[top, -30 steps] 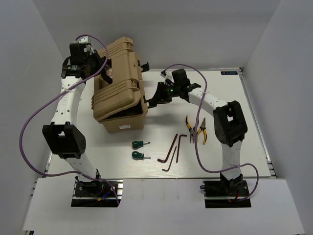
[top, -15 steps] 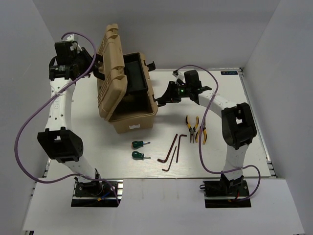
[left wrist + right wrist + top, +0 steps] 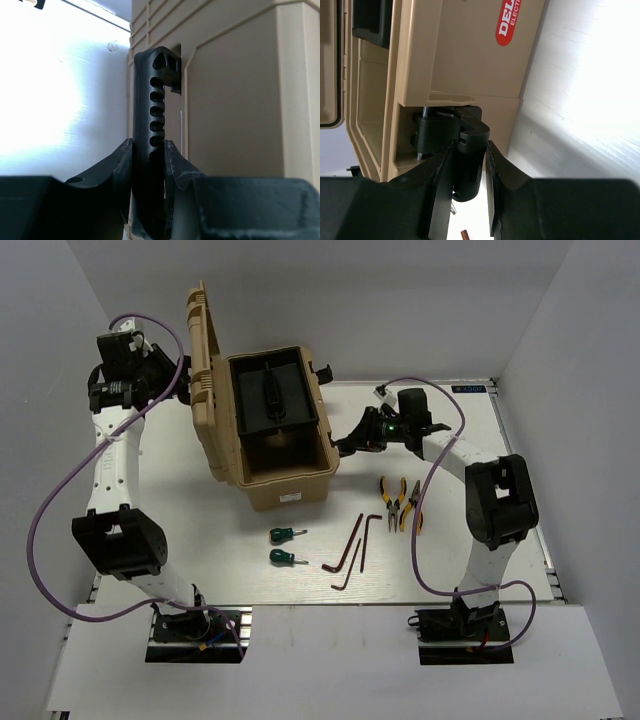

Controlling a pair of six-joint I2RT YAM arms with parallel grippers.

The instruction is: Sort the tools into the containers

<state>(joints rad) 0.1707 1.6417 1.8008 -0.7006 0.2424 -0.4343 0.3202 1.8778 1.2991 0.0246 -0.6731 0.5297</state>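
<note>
seven tools are seen lying loose on the worktop (image 3: pixel 240 550), so no sorting is judged done yet. two pliers (image 3: pixel 391 498) are found right of centre, two screwdrivers (image 3: pixel 284 534) at lower centre, and three hex keys (image 3: pixel 347 543) between those groups, all well apart from the tan toolbox (image 3: pixel 285 475) at upper centre.

the preparatory step looks complete or nearly so: the lid (image 3: pixel 205 380) is stood upright at the box's left side and a black tray (image 3: pixel 272 400) is exposed inside. nothing can be made out in the tray except its own handle. every tool remains to be picked up and placed.

the left hand (image 3: pixel 148 150) is closed tightly on a black handle (image 3: pixel 155 100) of the raised lid, at the upper left of the overhead view. the right hand (image 3: pixel 467 150) is closed on a black catch (image 3: pixel 445 132) on the box's right side wall, so neither hand is free for a tool.

a red sticker (image 3: pixel 512 22) is carried on the box wall; only the white letters "del" and, beneath them, "elec" can be read before it is cut off by the frame. a white label (image 3: pixel 290 497) on the box front is too small to read.
</note>
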